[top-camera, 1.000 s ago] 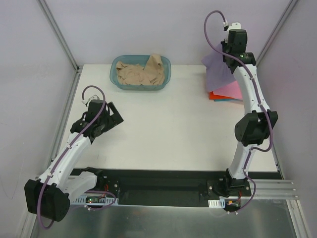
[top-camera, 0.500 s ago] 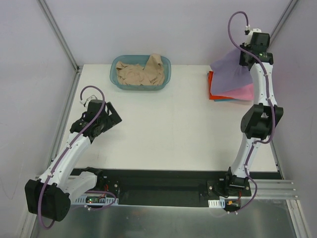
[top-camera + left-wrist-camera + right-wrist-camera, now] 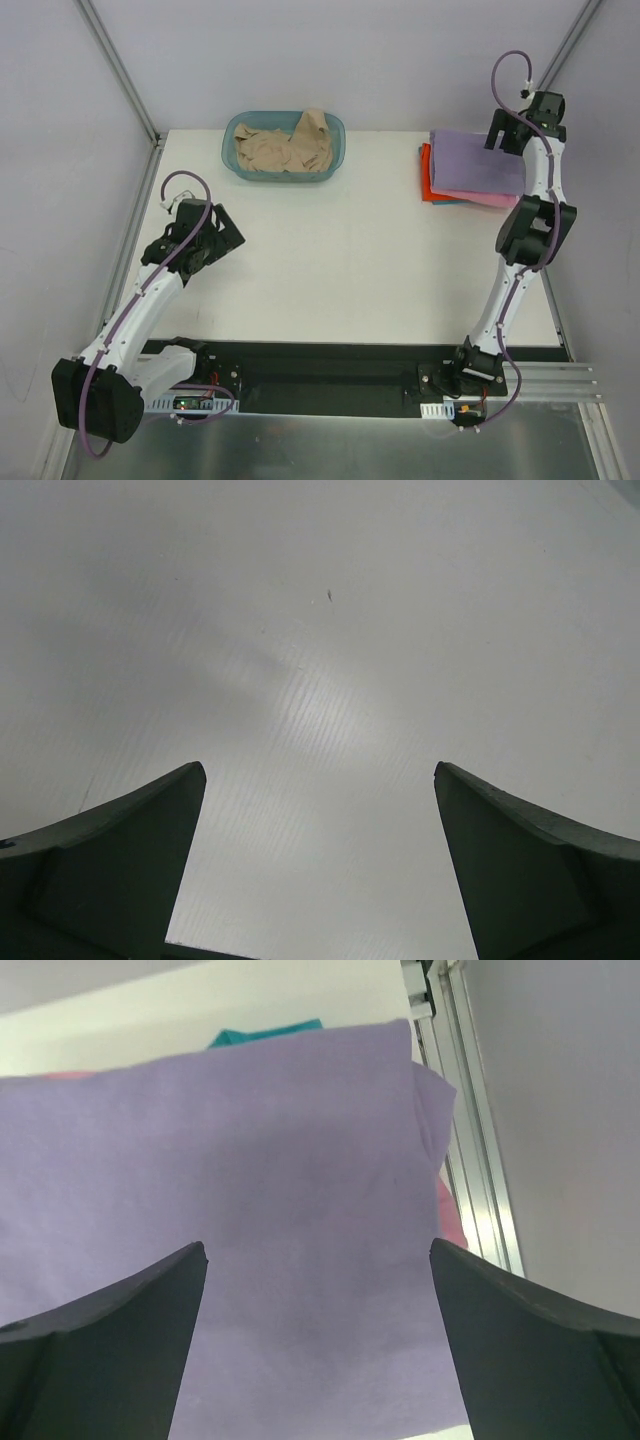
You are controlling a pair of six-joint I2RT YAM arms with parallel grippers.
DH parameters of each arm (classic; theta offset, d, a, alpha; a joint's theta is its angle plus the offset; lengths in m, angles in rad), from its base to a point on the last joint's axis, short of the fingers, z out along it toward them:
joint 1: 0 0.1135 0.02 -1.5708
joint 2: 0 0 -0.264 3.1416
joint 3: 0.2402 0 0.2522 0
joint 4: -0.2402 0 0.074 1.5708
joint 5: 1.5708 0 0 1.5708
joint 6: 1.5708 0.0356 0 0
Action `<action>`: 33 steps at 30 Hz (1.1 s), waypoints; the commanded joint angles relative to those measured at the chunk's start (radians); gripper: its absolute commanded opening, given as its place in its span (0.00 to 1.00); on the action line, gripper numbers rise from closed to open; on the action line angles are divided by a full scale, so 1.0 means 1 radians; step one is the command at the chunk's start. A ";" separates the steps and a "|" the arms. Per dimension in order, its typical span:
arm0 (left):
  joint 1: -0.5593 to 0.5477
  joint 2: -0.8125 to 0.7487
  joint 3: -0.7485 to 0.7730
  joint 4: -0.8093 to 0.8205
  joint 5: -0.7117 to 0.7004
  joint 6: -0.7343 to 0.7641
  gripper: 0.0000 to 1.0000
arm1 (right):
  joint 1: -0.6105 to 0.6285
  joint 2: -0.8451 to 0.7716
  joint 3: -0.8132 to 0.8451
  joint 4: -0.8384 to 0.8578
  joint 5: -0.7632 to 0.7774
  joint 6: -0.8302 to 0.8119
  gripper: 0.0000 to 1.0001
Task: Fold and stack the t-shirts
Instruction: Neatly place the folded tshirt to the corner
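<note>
Nearest, the left gripper (image 3: 215, 237) hangs with its fingers apart over bare table (image 3: 350, 260), holding nothing. It is well apart from any shirt, so a long reach lies ahead of it. Further back on the right, the folded purple tee (image 3: 478, 160) tops the stack, with the pink tee (image 3: 480, 197) showing at its near edge and the orange-red tee (image 3: 427, 175) at its left. A teal layer (image 3: 265, 1032) peeks out beyond them. The right gripper (image 3: 318, 1250) is spread wide well above the purple tee, gripping nothing; its tips are clear of the cloth. If a fingertip catches the soft cotton as the arm moves, the top fold could drag open or the stack could skew. The purple tee's right corner (image 3: 432, 1090) looks slightly loose and lies near the rail (image 3: 470, 1140), so a nudge may push it over the edge. Farthest left, the beige tee (image 3: 285, 148) lies crumpled in the basket (image 3: 232, 165). A pinch there may take only a bunch, or tug the light basket along.
</note>
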 commanded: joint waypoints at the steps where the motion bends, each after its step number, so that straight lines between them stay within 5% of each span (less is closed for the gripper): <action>1: 0.009 -0.017 0.044 -0.015 0.052 0.011 0.99 | -0.007 -0.179 -0.042 0.076 -0.091 0.075 0.97; 7: 0.009 -0.050 0.019 -0.015 0.092 0.016 0.99 | -0.003 -0.412 -0.197 0.111 -0.250 0.171 0.97; 19: 0.009 -0.135 -0.097 0.103 0.338 0.065 0.99 | 0.305 -1.230 -1.310 0.477 -0.016 0.362 0.97; 24: 0.007 -0.219 -0.186 0.207 0.401 0.065 0.99 | 0.408 -1.440 -1.576 0.478 0.055 0.403 0.97; 33: 0.007 -0.304 -0.314 0.280 0.448 0.044 0.99 | 0.419 -1.739 -1.961 0.571 0.001 0.512 0.97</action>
